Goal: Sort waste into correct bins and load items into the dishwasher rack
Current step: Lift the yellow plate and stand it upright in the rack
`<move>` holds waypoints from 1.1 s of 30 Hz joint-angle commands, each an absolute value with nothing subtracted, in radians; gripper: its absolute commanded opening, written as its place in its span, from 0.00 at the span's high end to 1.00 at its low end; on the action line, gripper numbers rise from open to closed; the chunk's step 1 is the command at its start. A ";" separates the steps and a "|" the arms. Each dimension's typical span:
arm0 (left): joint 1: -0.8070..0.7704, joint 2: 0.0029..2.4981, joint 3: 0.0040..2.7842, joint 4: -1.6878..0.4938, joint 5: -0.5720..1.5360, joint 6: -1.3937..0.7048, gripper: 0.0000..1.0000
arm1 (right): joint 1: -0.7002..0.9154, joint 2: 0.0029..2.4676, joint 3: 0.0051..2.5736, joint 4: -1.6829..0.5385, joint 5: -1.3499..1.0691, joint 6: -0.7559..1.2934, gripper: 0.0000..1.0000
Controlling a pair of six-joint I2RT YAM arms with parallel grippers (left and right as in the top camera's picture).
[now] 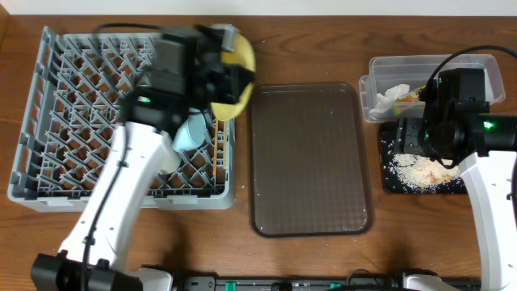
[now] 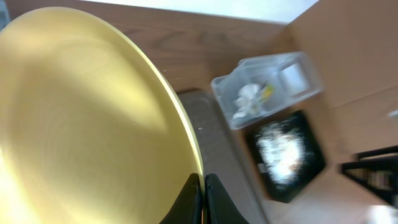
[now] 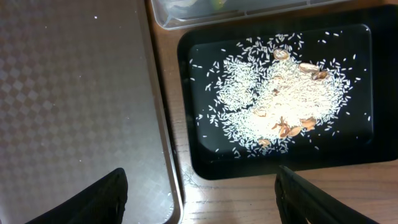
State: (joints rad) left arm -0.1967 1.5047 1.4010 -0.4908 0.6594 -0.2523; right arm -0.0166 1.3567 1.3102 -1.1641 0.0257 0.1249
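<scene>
My left gripper (image 2: 203, 186) is shut on the rim of the round yellow plate (image 2: 81, 124). In the overhead view it (image 1: 216, 71) holds the plate (image 1: 241, 58) tilted above the back right corner of the grey dishwasher rack (image 1: 48, 121). A light blue bowl (image 1: 192, 133) sits in the rack. My right gripper (image 3: 202, 199) is open and empty, above the wood by the black tray (image 3: 199, 155), which holds rice crumbs (image 3: 273, 93). The clear tub (image 1: 477, 66) holds a white tissue (image 1: 392, 97) and a bit of wrapper. Chopsticks and part of the cup show in the rack; the pinkish bowl is out of view.
A large brown serving tray (image 1: 311, 158) lies between the rack and the bins, with a few specks on it. The clear tub (image 2: 267, 87) and black tray (image 2: 286, 155) also show blurred in the left wrist view. The right arm (image 1: 440, 129) hangs over the black tray (image 1: 386, 182).
</scene>
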 commanded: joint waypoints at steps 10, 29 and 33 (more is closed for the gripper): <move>0.078 1.638 1.397 -0.501 1.332 -0.294 0.94 | -0.023 1.353 1.328 -1.164 0.029 0.115 0.26; 0.124 1.841 1.395 -0.575 1.139 -0.287 0.60 | -0.023 1.353 1.328 -1.167 0.029 0.115 0.26; 0.124 1.828 1.395 -0.579 1.139 -0.287 0.42 | -0.023 1.353 1.328 -1.167 0.030 0.115 0.26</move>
